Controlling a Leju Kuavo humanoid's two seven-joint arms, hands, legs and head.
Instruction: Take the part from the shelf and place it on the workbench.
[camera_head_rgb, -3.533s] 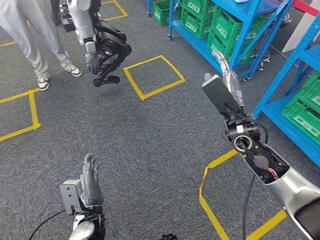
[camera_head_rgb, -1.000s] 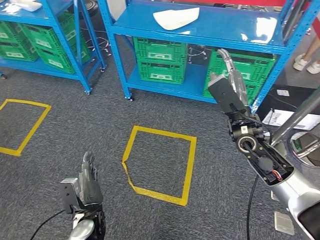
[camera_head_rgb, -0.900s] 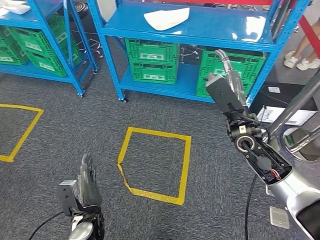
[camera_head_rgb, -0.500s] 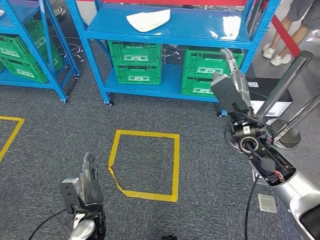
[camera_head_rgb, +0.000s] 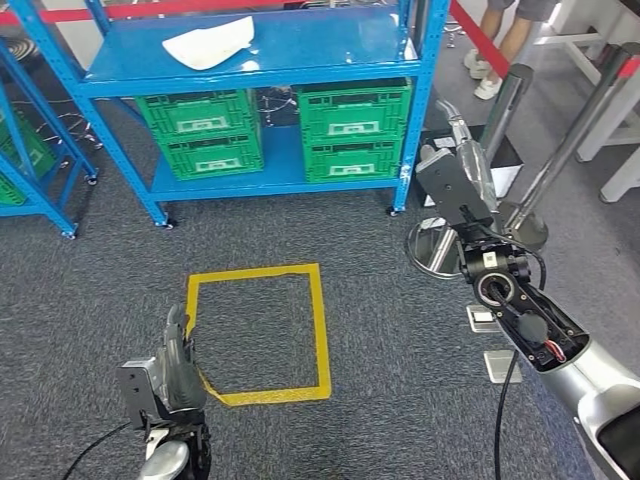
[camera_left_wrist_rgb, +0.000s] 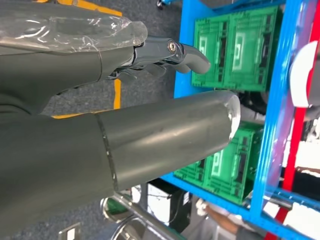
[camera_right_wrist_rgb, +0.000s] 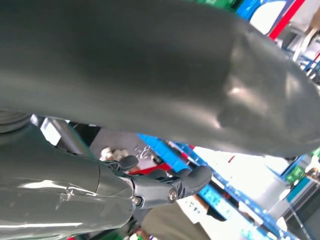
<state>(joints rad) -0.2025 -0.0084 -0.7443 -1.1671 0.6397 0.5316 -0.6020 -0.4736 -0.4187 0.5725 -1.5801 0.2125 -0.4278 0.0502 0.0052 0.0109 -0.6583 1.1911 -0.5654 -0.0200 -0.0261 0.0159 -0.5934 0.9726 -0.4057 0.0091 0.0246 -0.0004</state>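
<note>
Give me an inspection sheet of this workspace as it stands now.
Surface: grey carpet marked with a yellow tape square; part of a workbench seen at the right edge.
Job's things: white part lying on the top level of the blue shelf.
Clutter: green crates on the lower level.
Hands: left hand low, holding nothing, fingers together; right hand raised, holding nothing, fingers together.
Cables: black cable beside the right forearm.
Surroundings: person's legs behind red tape; metal posts to the right.

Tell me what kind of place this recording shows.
Probably a warehouse or factory test area: blue metal shelving with green crates, yellow floor-tape square on grey carpet, and red barrier tape.
</note>
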